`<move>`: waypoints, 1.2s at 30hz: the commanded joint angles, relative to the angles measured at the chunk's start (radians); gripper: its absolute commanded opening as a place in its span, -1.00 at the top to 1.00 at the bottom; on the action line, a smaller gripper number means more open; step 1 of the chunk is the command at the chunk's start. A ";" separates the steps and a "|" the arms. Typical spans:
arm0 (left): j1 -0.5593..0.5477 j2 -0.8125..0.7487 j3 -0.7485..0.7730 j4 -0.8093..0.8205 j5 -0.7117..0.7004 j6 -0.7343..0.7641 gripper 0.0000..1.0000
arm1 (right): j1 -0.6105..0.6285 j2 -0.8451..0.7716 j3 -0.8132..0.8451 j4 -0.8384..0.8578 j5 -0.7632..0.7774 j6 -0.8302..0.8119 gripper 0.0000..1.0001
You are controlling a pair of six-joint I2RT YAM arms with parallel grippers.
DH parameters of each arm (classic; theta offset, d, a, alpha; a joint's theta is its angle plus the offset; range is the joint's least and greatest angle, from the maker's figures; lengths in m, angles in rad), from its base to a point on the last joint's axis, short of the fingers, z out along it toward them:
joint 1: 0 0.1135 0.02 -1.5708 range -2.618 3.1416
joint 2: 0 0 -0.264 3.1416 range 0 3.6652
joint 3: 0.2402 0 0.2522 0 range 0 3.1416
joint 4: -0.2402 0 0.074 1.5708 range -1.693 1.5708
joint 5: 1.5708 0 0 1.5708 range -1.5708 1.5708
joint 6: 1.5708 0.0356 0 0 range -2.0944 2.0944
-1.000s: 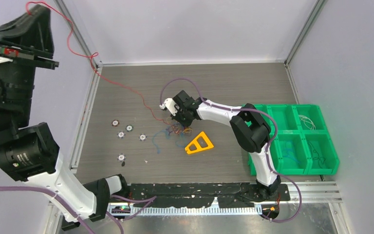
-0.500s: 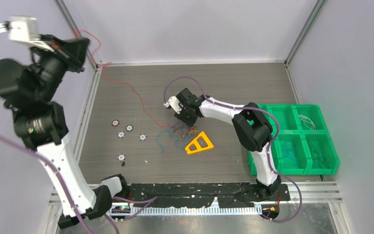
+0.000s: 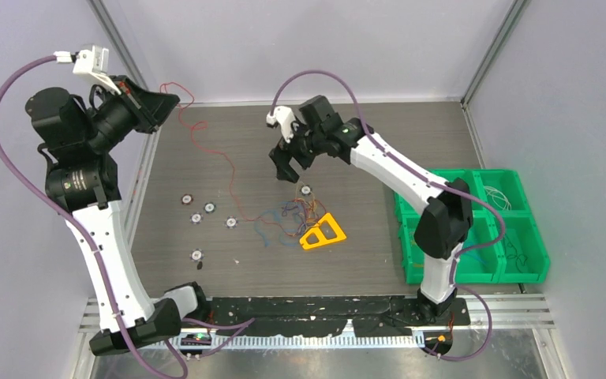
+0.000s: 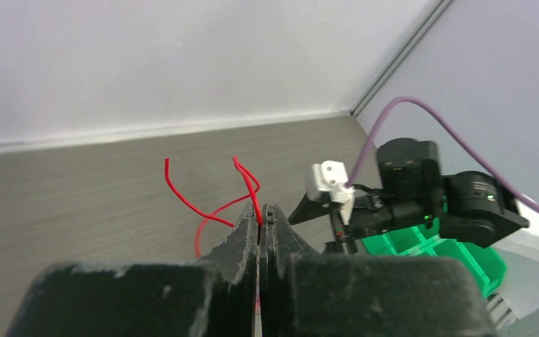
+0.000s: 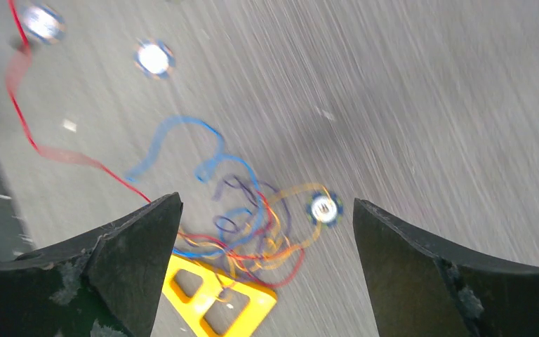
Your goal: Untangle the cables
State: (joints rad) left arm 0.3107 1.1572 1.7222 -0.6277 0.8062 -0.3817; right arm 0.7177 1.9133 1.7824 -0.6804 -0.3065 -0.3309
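The cables (image 3: pixel 292 216) lie in a loose tangle of blue, purple, orange and red strands at mid-table, blurred in the right wrist view (image 5: pixel 253 225). One red cable (image 3: pixel 205 150) runs up from the tangle to the far left corner. There my left gripper (image 3: pixel 172 99) is raised and shut on it. The left wrist view shows the red cable (image 4: pixel 182 200) pinched at the tips of the left gripper (image 4: pixel 262 213). My right gripper (image 3: pixel 286 169) hangs open above and behind the tangle. Nothing sits between its fingers in the right wrist view (image 5: pixel 266 202).
A yellow plastic triangle (image 3: pixel 322 233) touches the tangle's right side, also in the right wrist view (image 5: pixel 217 298). Several small round discs (image 3: pixel 209 208) lie left of it and one (image 3: pixel 305 190) lies just behind the tangle. Green bins (image 3: pixel 481 225) stand at the right.
My right gripper opened, let go of the tangle and rose toward the back. My left arm swung down and right with the red cable, which now hangs slacker.
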 commanded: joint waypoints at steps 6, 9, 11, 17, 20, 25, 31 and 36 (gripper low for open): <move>0.007 0.031 0.129 0.104 -0.001 -0.066 1.00 | 0.073 -0.036 -0.005 0.123 -0.315 0.159 -0.94; 0.007 0.053 0.154 0.107 -0.009 -0.078 1.00 | 0.103 -0.021 -0.040 0.139 -0.394 0.157 -0.94; 0.009 0.066 0.164 0.105 -0.016 -0.077 1.00 | 0.126 -0.024 -0.087 0.158 -0.432 0.148 -0.94; 0.012 0.091 0.148 0.123 -0.040 -0.083 1.00 | 0.164 -0.008 -0.191 0.267 -0.399 0.169 -0.95; 0.019 0.110 0.140 0.134 -0.048 -0.098 1.00 | 0.167 0.028 -0.169 0.304 -0.335 0.186 -0.98; 0.034 0.139 0.131 0.140 -0.050 -0.079 1.00 | 0.168 0.082 -0.098 0.272 -0.254 0.197 0.03; 0.033 0.135 -0.067 0.097 -0.083 0.105 1.00 | 0.149 -0.077 -0.078 0.354 -0.357 0.272 0.89; 0.034 0.139 -0.229 0.061 -0.094 0.227 0.70 | 0.057 -0.131 0.016 0.436 -0.406 0.418 0.89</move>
State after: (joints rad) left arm 0.3363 1.2953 1.5658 -0.5373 0.7258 -0.2867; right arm 0.8486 1.9121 1.6711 -0.4000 -0.6498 -0.0406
